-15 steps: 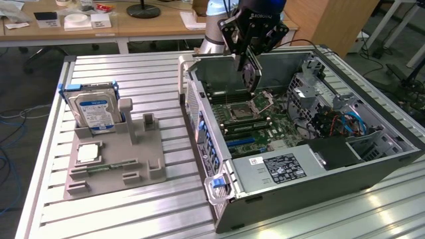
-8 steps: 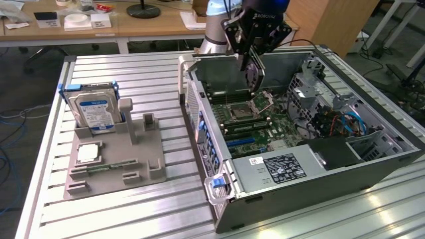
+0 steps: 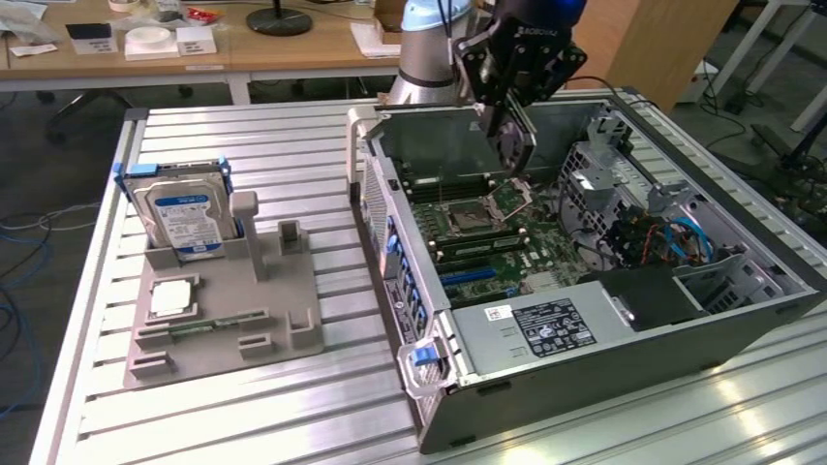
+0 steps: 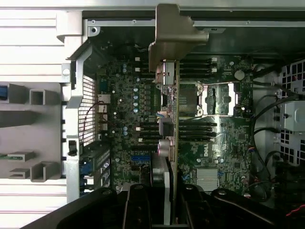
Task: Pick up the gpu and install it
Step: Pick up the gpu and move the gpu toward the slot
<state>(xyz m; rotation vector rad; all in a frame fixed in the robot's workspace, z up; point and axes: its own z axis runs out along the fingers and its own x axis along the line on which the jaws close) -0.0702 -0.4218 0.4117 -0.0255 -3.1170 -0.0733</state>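
Metal case (image 3: 607, 387) surrounds gpu (image 3: 520, 155) held by gripper (image 3: 510, 116) above motherboard (image 4: 228, 148).

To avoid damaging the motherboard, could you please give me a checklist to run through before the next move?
1. Thin dark gpu card with silvery end bracket clamped in the black tool: ok.
2. Card hanging above the green motherboard inside the open dark computer case: ok.
3. Card's lower edge lined up for seating: cannot tell.
4. Blue and black cables apart from the card: ok.
5. Card seated: not ok.
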